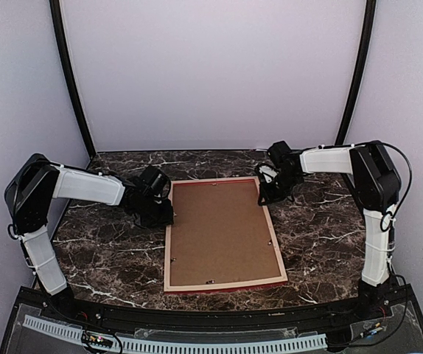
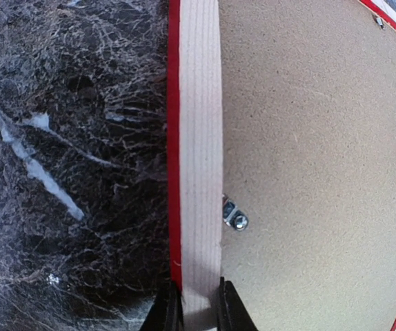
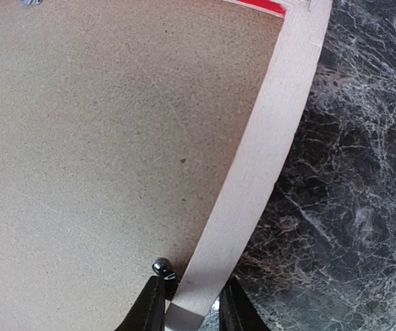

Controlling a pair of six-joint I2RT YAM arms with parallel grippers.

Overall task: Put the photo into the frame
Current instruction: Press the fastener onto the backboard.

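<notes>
The left gripper [image 2: 198, 308] is clamped on the left rail of the frame [image 1: 169, 258], which lies back-up in the middle of the marble table [image 1: 101, 251] with a brown backing board [image 1: 222, 232] inside it. Near the far right corner, the right gripper [image 3: 191, 307] straddles the right rail, apparently pinching it.

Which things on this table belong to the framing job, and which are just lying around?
Job: frame, lying face down; brown backing board seated in it; metal clip at the board's edge; left gripper and right gripper, each closed across a side rail. No photo in view.
Just there: marble table, only the surface underneath.
</notes>
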